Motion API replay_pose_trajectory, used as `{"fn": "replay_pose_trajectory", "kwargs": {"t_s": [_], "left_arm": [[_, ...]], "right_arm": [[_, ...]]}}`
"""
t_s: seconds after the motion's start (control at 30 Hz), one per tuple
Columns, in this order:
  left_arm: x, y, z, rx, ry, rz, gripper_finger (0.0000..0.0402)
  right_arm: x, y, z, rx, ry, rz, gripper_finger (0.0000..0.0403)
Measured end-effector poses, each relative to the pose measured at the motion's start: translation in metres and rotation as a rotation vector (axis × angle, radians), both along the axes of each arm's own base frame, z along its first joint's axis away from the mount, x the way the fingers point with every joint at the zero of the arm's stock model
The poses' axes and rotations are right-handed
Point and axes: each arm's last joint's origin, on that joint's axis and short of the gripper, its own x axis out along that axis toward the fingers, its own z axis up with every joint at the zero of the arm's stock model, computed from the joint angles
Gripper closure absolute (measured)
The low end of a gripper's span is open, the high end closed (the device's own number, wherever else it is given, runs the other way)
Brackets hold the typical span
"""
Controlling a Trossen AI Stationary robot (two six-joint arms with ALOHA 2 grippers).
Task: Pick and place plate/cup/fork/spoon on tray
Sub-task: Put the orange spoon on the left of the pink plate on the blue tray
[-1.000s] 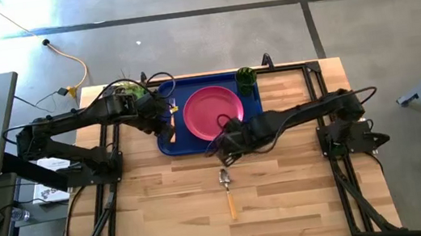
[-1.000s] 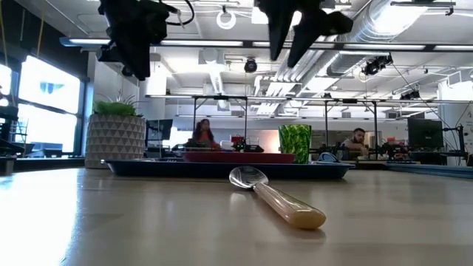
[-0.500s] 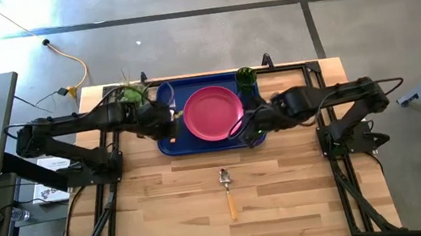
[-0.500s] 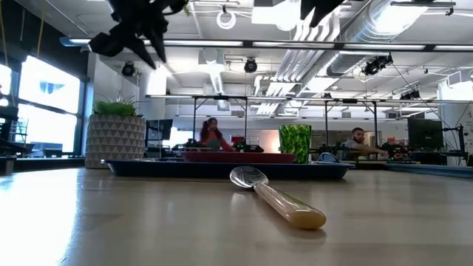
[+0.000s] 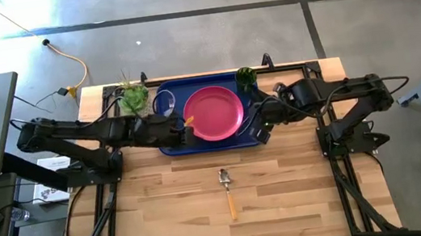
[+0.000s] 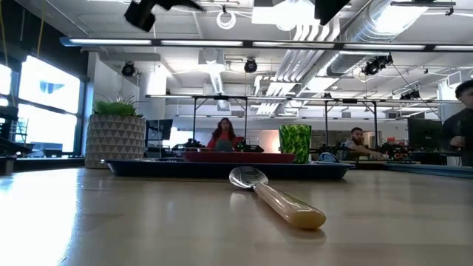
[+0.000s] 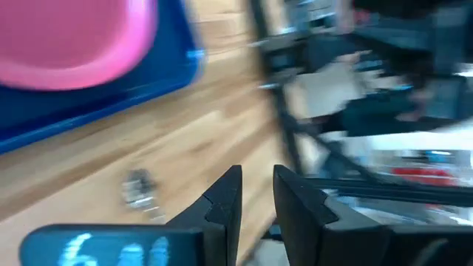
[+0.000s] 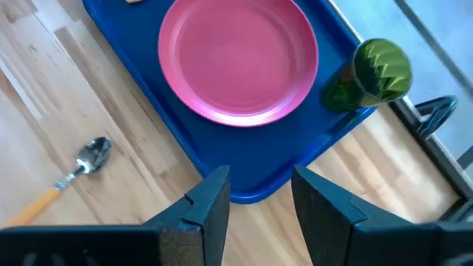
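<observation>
We note the tray (image 5: pixel 172 145) at the far middle of the bench (image 5: pixel 286 198), with the plate (image 5: pixel 213 113) already lying flat in it and the cup (image 5: pixel 246 76) standing upright at the tray's far right corner. The fork lies on the tray to the left of the plate, mostly hidden under the left arm.

The spoon (image 5: pixel 227 191) is the one piece not yet on the tray. It lies alone on bare wood on the near side of the tray, well apart from it and about level with the plate's middle. Its long axis runs roughly front to back, with the bowl toward the tray and the handle toward the bench's near edge.

The left claw hangs over the tray's near left part. In its wrist view the fingers stand a narrow gap apart with nothing between them, though whether they are closing or opening we cannot tell. The right claw (image 5: pixel 263 130) hangs over the tray's near right corner, parted and empty.

Our judgement is that the spoon is next. It lies toward the near edge from both claws and about midway between them, so neither arm is clearly closer.
</observation>
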Motion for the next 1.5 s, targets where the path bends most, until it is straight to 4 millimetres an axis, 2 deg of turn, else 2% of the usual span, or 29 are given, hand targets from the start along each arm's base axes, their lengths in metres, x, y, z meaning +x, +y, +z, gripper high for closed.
{"fn": "replay_pose_trajectory", "kwargs": {"t_s": [0.17, 0.4, 0.5, 0.57, 0.73, 1.0, 1.13, 1.5], "left_arm": [[0.011, -0.013, 0.003, -0.004, -0.099, -0.012, 0.0345], [0.024, -0.027, 0.006, -0.021, -0.217, -0.041, 0.0349], [0.026, -0.029, 0.013, -0.008, -0.228, -0.052, 0.0349], [0.032, -0.032, 0.024, 0.017, -0.269, -0.045, 0.0352], [0.040, -0.032, 0.047, 0.072, -0.252, -0.033, 0.0364], [0.060, -0.036, 0.053, 0.074, -0.098, -0.015, 0.0367], [0.071, -0.039, 0.044, 0.070, -0.034, 0.001, 0.0367], [0.105, -0.055, -0.025, 0.059, 0.227, 0.030, 0.0367]], "right_arm": [[-0.009, -0.009, 0.005, -0.025, 0.032, 0.029, 0.0265], [-0.030, -0.022, 0.017, -0.044, 0.047, 0.036, 0.0265], [-0.040, -0.026, 0.023, -0.049, 0.032, 0.023, 0.0265], [-0.048, -0.027, 0.027, -0.058, 0.024, 0.026, 0.0265], [-0.062, -0.028, 0.036, -0.080, -0.013, 0.027, 0.0265], [-0.073, -0.028, 0.041, -0.080, -0.029, 0.028, 0.0265], [-0.075, -0.028, 0.041, -0.077, -0.028, 0.025, 0.0265], [-0.075, -0.028, 0.041, -0.042, -0.052, -0.038, 0.0265]]}}
